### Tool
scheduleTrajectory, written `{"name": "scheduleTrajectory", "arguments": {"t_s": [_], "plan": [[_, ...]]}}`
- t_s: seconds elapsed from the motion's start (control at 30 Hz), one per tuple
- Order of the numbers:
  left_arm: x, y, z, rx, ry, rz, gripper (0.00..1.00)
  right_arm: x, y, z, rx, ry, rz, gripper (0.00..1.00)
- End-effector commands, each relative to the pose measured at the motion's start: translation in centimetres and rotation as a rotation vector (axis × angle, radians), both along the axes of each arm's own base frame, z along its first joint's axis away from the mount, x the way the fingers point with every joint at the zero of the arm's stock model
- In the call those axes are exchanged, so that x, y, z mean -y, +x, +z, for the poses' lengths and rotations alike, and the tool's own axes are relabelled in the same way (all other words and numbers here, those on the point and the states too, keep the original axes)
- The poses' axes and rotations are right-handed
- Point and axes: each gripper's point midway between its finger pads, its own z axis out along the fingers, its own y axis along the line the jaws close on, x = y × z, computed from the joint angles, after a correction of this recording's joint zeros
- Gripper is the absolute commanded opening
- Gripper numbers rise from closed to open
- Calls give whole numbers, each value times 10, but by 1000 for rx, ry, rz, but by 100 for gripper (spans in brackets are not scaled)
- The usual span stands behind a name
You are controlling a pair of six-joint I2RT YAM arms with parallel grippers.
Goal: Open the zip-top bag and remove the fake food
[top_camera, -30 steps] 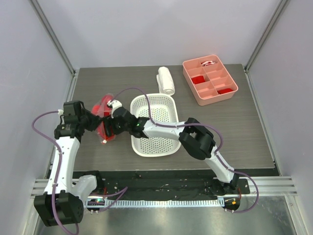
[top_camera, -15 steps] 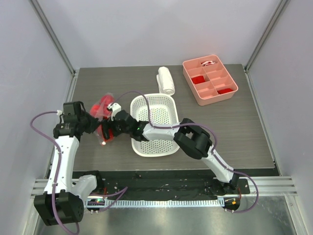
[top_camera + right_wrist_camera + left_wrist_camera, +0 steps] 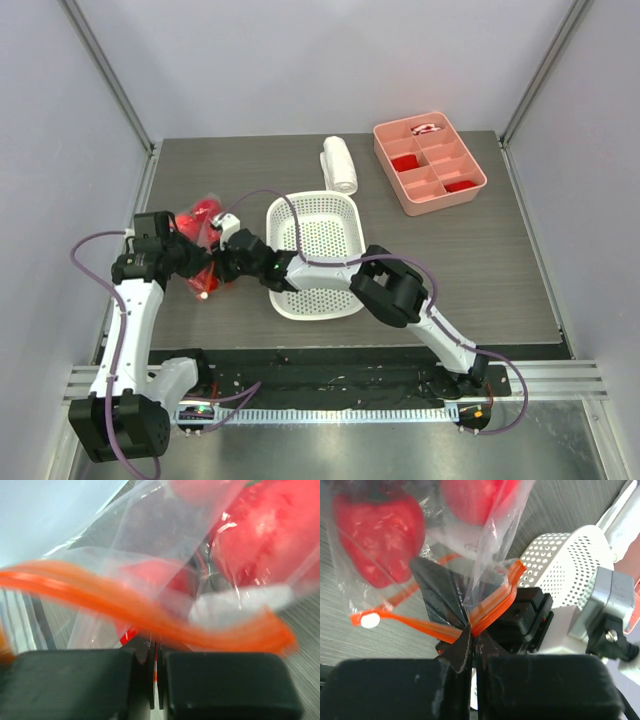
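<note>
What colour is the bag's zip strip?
Orange-red: the zip strip of the zip-top bag, clearest in the left wrist view.

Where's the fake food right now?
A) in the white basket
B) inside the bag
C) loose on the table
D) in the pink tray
B: in the left wrist view the red fruits sit behind the clear plastic of the bag, and the left gripper pinches its orange zip strip between its fingers.

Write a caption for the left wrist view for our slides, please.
Left gripper pinches the orange zip strip of the zip-top bag, red fake food inside, white basket behind.
</note>
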Motion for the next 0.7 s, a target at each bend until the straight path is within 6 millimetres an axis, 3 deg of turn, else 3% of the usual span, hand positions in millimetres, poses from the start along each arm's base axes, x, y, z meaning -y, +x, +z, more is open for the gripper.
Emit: {"name": "scheduleTrajectory", "arguments": {"t_s": [0.0,0.13,0.23,0.33,0.37,0.4,0.5,0.53,0.57,0.63,0.67], "plan": [[13,5,20,64,-48,-50,0,12,-12,40,52,-25,10,1],[16,18,46,142,-57,-70,0,34,-10,77,108,-33,10,1],[20,23,57,175,-78,-78,0,41,-4,91,61,5,52,1],[21,26,67,198,-83,-83,0,42,-4,102,-16,51,135,1],[21,29,73,212,-81,-85,0,44,-7,90,-43,12,164,2],[21,30,78,226,-82,-88,0,43,-8,91,-38,4,187,4],[19,36,98,267,-66,-90,0,43,-16,96,-48,4,252,21],[17,38,102,270,-55,-88,0,46,-14,96,-50,2,241,40],[16,39,104,270,-36,-95,0,48,-13,99,-44,9,245,48],[14,40,100,255,-27,-99,0,49,-17,95,-55,11,290,60],[16,39,95,240,-35,-101,0,47,-18,86,-68,7,306,61]]}}
